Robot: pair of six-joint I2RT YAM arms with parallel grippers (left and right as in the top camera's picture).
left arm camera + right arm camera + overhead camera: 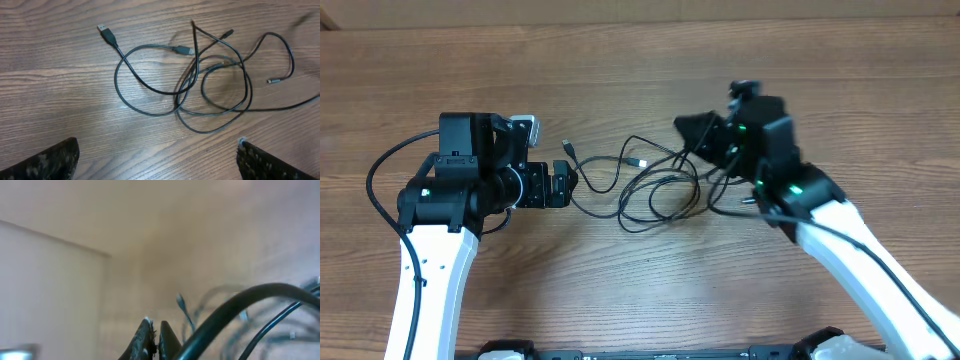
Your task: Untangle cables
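1. Black cables (655, 185) lie around the middle of the wooden tabletop (620, 60), between the two arms. They make one heap, and several loops cross each other, most densely on its right side.
2. No cord lies apart from the others. Only some ends are free: a flat plug (105, 31) sticks out at the left side of the heap, and a second plug (184, 50) rests inside the loops.
3. The left end effector (563, 183) is wide open and holds nothing. It is just beside the leftmost loop.
4. The right end effector (705, 135) is at the right side of the heap with its fingers pressed fully together. In the right wrist view a blurred cord passes close beside the fingertips (150, 335), but I cannot tell if it is pinched.
5. My judgement is that the task is only at its beginning. Every crossing must be pulled open, and each cord must be laid separately.
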